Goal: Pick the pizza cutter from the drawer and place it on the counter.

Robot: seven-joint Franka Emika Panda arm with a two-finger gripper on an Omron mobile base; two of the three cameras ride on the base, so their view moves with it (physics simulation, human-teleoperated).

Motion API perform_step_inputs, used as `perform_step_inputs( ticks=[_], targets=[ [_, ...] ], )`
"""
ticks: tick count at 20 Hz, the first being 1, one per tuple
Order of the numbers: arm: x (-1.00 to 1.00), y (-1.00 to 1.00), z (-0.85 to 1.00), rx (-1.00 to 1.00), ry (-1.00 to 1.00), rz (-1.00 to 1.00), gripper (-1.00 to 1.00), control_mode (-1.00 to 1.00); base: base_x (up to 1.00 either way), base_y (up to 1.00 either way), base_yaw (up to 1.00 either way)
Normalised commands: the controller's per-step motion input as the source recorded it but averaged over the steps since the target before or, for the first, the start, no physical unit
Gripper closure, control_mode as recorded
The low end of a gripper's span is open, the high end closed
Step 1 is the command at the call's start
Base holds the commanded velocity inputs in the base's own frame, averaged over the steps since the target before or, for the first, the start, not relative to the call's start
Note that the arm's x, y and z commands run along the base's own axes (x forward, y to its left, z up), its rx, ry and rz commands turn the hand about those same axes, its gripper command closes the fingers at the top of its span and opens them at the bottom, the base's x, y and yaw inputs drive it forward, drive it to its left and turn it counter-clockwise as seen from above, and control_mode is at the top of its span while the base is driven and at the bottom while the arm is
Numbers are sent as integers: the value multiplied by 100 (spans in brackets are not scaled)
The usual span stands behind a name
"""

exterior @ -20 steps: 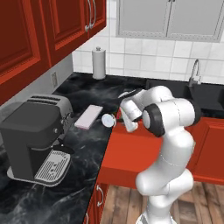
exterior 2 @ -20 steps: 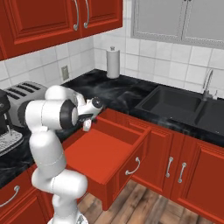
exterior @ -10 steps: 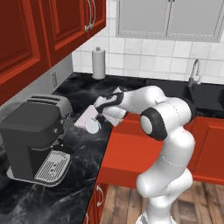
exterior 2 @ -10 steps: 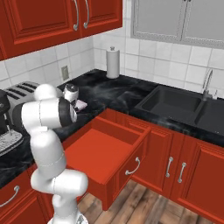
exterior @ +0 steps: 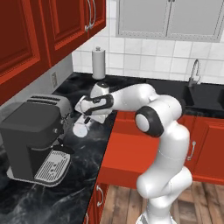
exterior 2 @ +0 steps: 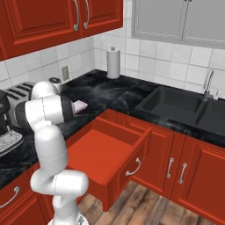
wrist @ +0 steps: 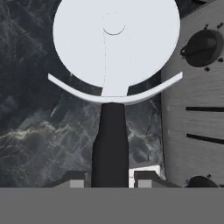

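The pizza cutter (wrist: 115, 43) has a round white disc blade, and its black handle (wrist: 110, 144) runs down between my fingertips (wrist: 77, 179). My gripper (wrist: 111, 178) is shut on that handle. From the left base camera, the gripper (exterior: 88, 118) reaches left over the black marble counter (exterior: 94, 144). The cutter's disc (exterior: 81, 129) hangs low beside the toaster (exterior: 49, 104); whether it touches the counter I cannot tell. The red drawer (exterior 2: 107, 149) stands pulled open, its flat bottom bare.
A dark coffee machine (exterior: 33, 144) stands left of the cutter and the toaster's grey side (wrist: 197, 109) is close by. A pink block (exterior 2: 80, 106) lies on the counter behind the arm. A paper towel roll (exterior: 99, 63) and the sink (exterior 2: 184, 105) are farther back.
The arm has swung left from above the drawer to over the counter, carrying the pizza cutter with it. The disc now sits lower, next to the toaster.
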Motion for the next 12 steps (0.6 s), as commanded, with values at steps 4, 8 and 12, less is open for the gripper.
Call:
perform_step_inputs(
  ticks=[4, 8, 12],
  targets=[
    [-38, 7, -69, 2, -3, 3, 100, -100, 0, 0, 0],
    [-83, -11, -100, 8, -10, 0, 100, -100, 0, 0, 0],
    [-44, 0, -90, 4, -7, 0, 100, -100, 0, 0, 0]
  ],
)
